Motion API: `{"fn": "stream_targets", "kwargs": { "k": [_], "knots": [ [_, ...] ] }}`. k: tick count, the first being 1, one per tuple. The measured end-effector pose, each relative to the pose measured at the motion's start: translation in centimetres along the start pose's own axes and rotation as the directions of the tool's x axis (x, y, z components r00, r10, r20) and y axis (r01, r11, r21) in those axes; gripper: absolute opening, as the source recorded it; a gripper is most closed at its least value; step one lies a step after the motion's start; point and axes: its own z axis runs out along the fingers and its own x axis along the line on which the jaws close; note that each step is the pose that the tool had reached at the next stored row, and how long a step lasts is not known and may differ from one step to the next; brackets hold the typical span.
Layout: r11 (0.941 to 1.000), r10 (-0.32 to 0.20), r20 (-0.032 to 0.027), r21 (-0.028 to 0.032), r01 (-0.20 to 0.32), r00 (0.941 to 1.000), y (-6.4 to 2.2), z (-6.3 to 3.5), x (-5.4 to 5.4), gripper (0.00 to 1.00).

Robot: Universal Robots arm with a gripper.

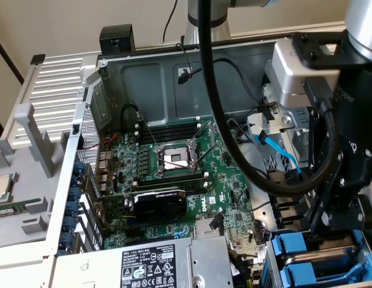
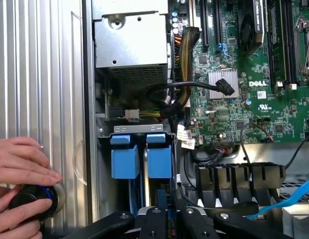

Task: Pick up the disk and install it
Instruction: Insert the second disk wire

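Two blue-framed drives stand edge-up side by side in the drive bay [image 2: 139,128] at the corner of the open computer case. The disk [image 2: 159,159] is the one in line with my gripper [image 2: 167,211]. Its silver edge runs up between the black fingers, which are shut on it. The look-alike drive [image 2: 124,162] sits right beside it in the neighbouring slot. In the exterior view my gripper [image 1: 333,225] hangs low at the right over the blue carriers [image 1: 306,245], and its body hides the fingertips.
The grey power-supply box [image 1: 156,264] lies beside the bay, and the green motherboard [image 1: 174,180] fills the case floor. A thick black cable [image 1: 228,132] and a blue ribbon cable [image 1: 282,153] hang near the arm. A person's hand [image 2: 20,164] rests on a black knob [image 2: 32,199] outside the case.
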Motion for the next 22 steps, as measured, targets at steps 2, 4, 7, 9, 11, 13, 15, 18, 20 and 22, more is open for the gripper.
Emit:
{"fn": "stream_targets", "kwargs": {
  "k": [2, 4, 7, 9, 11, 13, 15, 18, 20, 22],
  "knots": [
    [1.0000, -0.002, -0.0001, 0.0001, 0.002, 1.0000, 0.00, 0.01, 0.00, 0.16],
    [1.0000, -0.004, -0.0002, 0.0002, 0.004, 1.0000, 0.00, 0.03, 0.00, 0.16],
    [1.0000, -0.008, -0.0004, 0.0005, 0.008, 1.0000, 0.00, 0.04, 0.00, 0.16],
    [0.9999, -0.011, -0.0005, 0.0006, 0.011, 0.9999, 0.00, 0.04, 0.00, 0.16],
    [0.9999, -0.014, -0.0006, 0.0008, 0.014, 0.9999, 0.00, 0.04, 0.00, 0.16],
    [0.9998, -0.018, -0.0009, 0.0010, 0.018, 0.9998, 0.00, 0.04, 0.00, 0.16],
    [0.9998, -0.021, -0.0010, 0.0012, 0.021, 0.9998, 0.00, 0.04, 0.00, 0.16],
    [0.9997, -0.023, -0.0012, 0.0014, 0.023, 0.9997, 0.00, 0.04, 0.00, 0.16],
    [0.9997, -0.023, -0.0012, 0.0014, 0.023, 0.9997, 0.00, 0.04, 0.01, 0.16],
    [0.9997, -0.023, -0.0013, 0.0014, 0.023, 0.9997, 0.00, 0.01, 0.02, 0.16]
  ]
}}
